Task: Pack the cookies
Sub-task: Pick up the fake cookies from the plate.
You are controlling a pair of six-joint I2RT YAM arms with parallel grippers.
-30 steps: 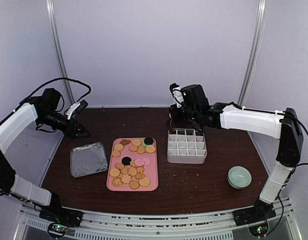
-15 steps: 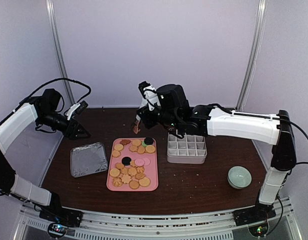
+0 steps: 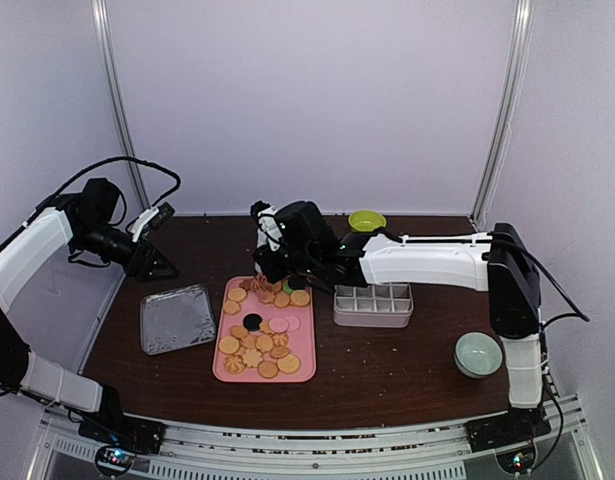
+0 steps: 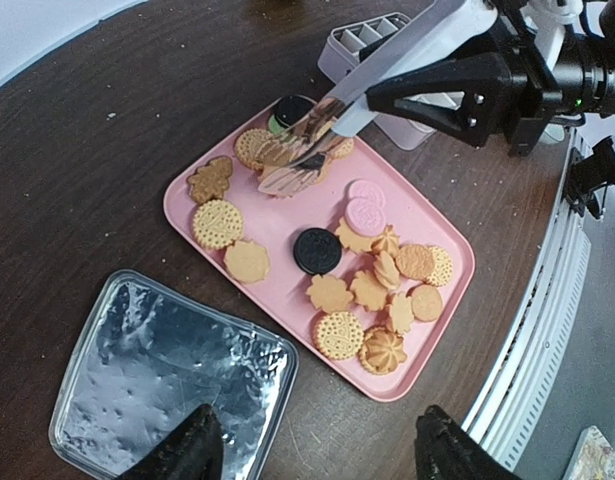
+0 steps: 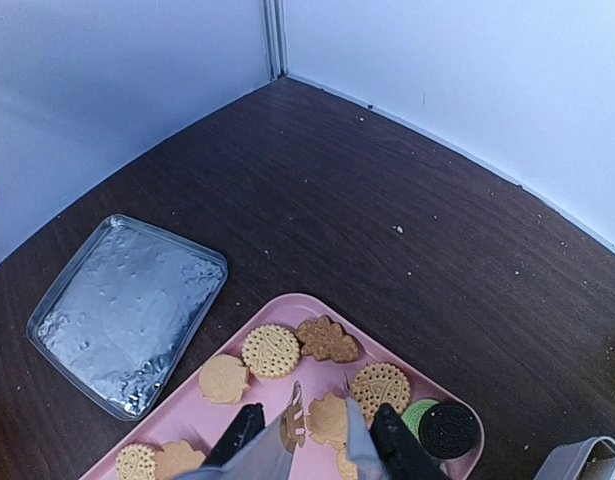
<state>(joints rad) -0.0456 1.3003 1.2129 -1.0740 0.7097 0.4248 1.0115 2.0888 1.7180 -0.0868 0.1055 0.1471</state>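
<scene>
The cookies [image 3: 262, 335] lie on a pink tray [image 3: 265, 380]: mostly tan round and flower shapes, a few pink, and two black ones. My right gripper [image 3: 270, 262] is shut on metal tongs [image 5: 292, 430] and reaches over the tray's far end. In the right wrist view [image 5: 319, 445] the tong tips are low over the tray, one on each side of a tan flower cookie [image 5: 327, 418]. My left gripper [image 3: 149, 257] is open and empty, held high above the table's left. Its view [image 4: 317, 455] shows the cookies [image 4: 337, 335] and the tongs [image 4: 317, 130].
A white grid box [image 3: 373, 303] stands right of the pink tray. A foil tray [image 3: 177, 318] lies left of it. A green bowl [image 3: 367, 220] sits at the back and a pale bowl [image 3: 478, 353] at the front right. Crumbs dot the dark table.
My right arm has swung left from above the grid box to the far end of the pink tray and lowered the tongs to the cookies. The left arm has not moved.
</scene>
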